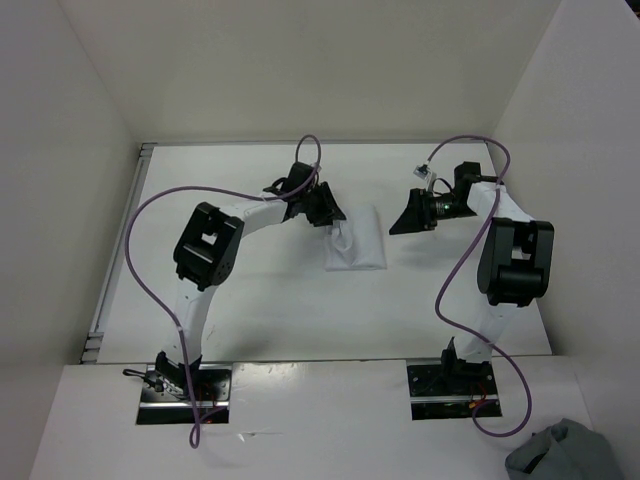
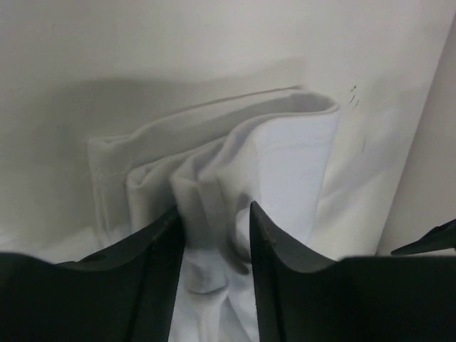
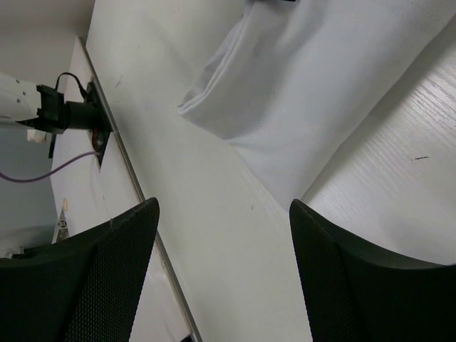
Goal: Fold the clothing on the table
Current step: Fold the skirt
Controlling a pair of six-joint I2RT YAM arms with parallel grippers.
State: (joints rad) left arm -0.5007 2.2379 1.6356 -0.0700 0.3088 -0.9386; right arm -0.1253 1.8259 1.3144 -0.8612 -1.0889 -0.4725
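Half apart at the left gripper (image 2: pixel 214 210): straddles an upright, bunched ridge of the thin, plain white fabric clothing (image 2: pixel 285 164), with one black finger (image 2: pixel 153 271) on each side and cloth filling the gap. Cannot tell whether pinches that ridge or merely flanks it. Just beyond the fingertips, spreads into a folded rectangle of several layers, with a rounded fold edge off to the right and stacked flat edges to the left. Lies on the large matte white rectangular table (image 1: pixel 300 300), near its middle, directly past the left gripper's tip and touching it in the overhead view. On the garment's opposite side, near the cloth but apart from it, holds the right gripper (image 3: pixel 224 206) wide open, gripping nothing, with only bare tabletop between its dark mesh-textured fingers (image 3: pixel 107 285); faces the clothing, seen ahead and above in the right wrist view. Farther out: looping purple cables (image 1: pixel 150 215), white walls (image 1: pixel 60 150) on three sides, and a grey-blue cloth bundle (image 1: pixel 565 455) behind and to the right of the right arm's base (image 1: pixel 450 385).
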